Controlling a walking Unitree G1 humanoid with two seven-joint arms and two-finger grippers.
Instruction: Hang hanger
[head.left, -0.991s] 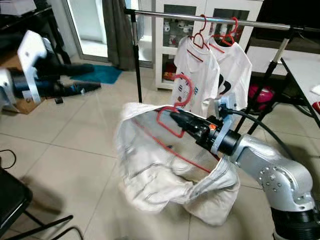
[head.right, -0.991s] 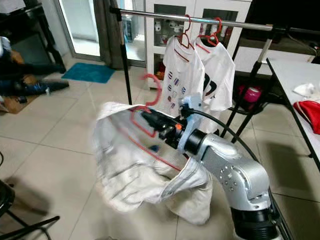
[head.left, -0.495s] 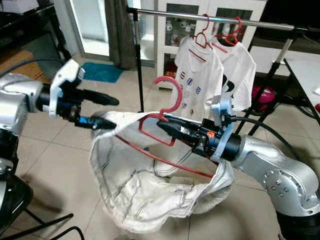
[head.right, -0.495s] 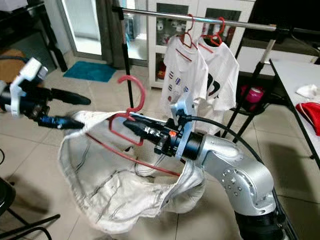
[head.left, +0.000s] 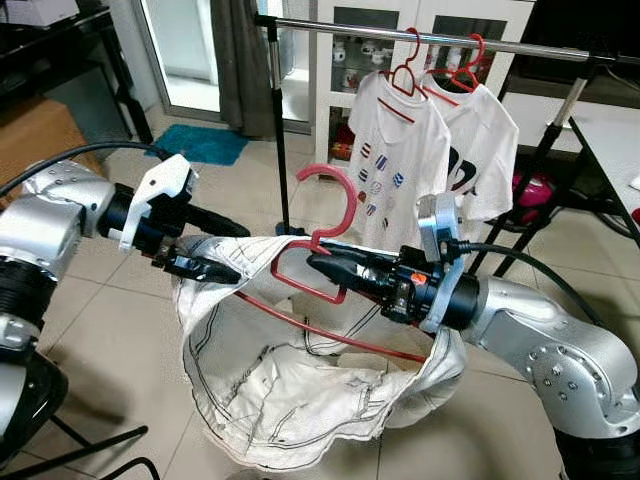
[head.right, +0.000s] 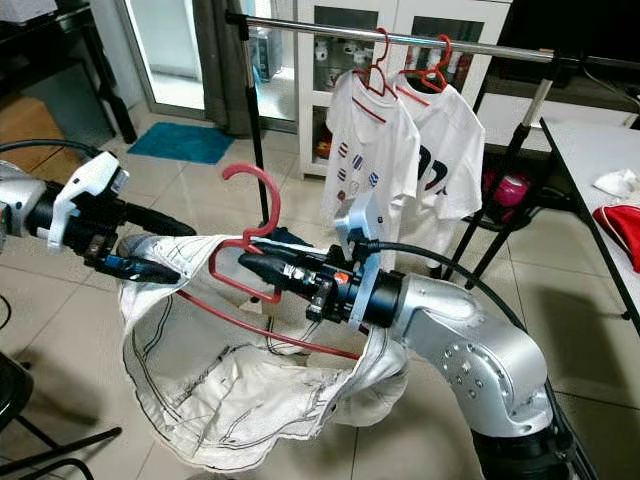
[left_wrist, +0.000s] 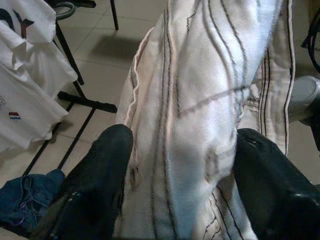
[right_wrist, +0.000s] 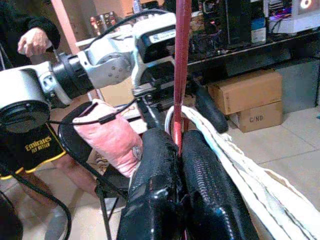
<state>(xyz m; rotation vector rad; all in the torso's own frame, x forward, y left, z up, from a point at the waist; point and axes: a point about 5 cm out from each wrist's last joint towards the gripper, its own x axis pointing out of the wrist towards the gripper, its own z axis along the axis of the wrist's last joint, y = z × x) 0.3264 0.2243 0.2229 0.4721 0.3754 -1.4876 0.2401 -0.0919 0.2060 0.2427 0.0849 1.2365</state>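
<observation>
— So, where is the red hanger sitting right now?

— It is being carried in mid-air, well below the rail and out in front of it, its hook pointing up. The right gripper is clenching it; in the right wrist view the two black fingers are pressing together on the red wire just under the hook.

— And the left gripper?

— Its fingers are spread, with the edge of the white shirt lying between them. In the left wrist view the fingertips are standing either side of the cloth, not pinching it.

— So what is worrying you?

— Several things. The shirt is hanging inside out, bunched and sagging towards the floor, and is draping loosely over the wire. If the left gripper is pulling unevenly, the cloth could be slipping off one shoulder of the hanger.

— Anything with the grip itself?

— Yes. The hanger is being held on thin wire near the neck, so the shirt's weight could be twisting it between the fingers and tipping the hook away from the rail.

— And on the rail?

— Two hung shirts are already occupying the middle, so the hook could be snagging their hangers on the way up.
</observation>
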